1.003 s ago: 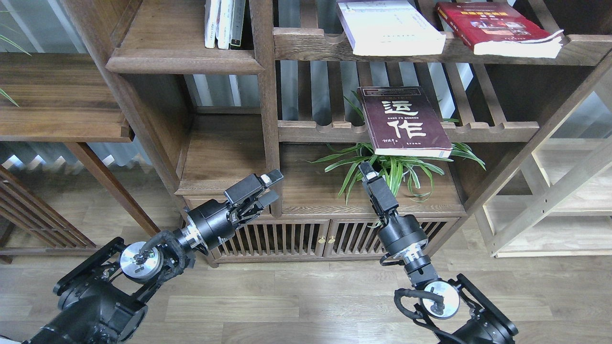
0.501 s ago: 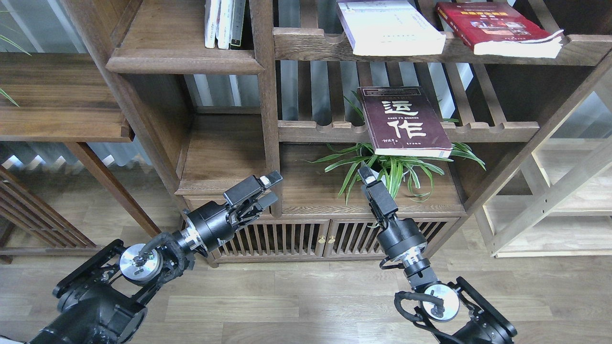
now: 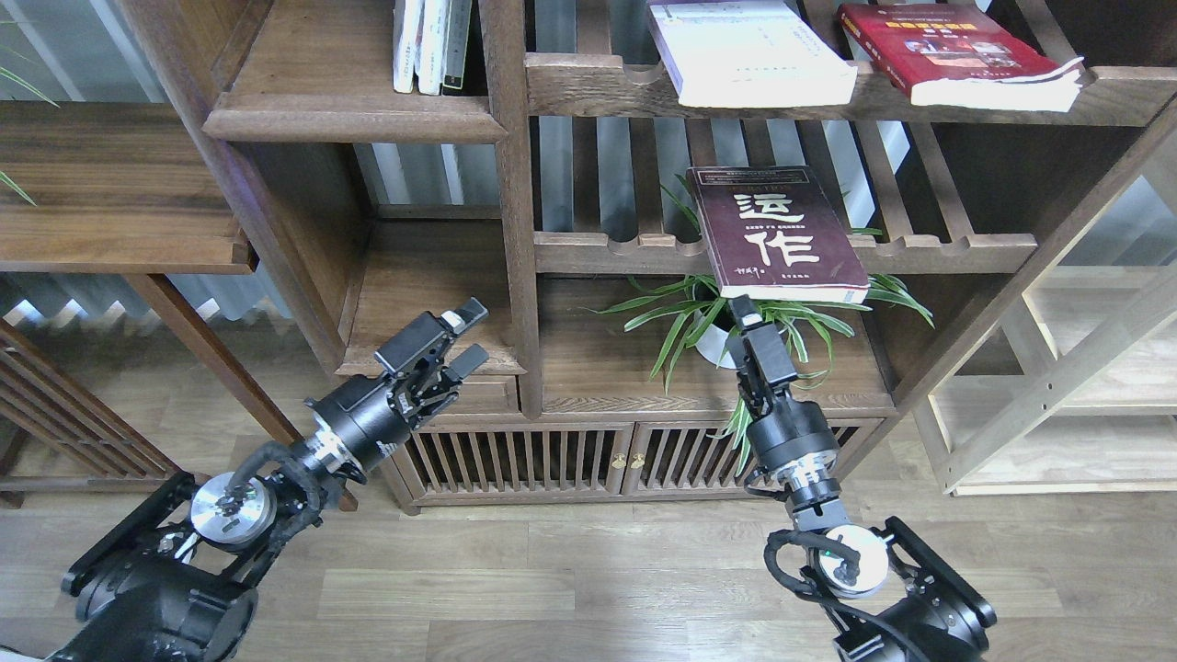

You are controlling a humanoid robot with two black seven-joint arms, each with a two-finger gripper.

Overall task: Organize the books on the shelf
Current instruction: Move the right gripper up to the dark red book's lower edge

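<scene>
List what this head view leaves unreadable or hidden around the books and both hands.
- Right hand: seen end-on and dark; open or shut cannot be told.
- White-lilac book and red book: far ends cut off by the top edge.
- Maroon book: small print too small to read.
- Plant pot: mostly hidden by leaves.

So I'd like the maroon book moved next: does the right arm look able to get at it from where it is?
Probably yes. The right pincer sits just below the maroon book, whose front edge overhangs the slatted rack. Only the plant's leaves crowd the space underneath; nothing solid blocks the approach.
</scene>
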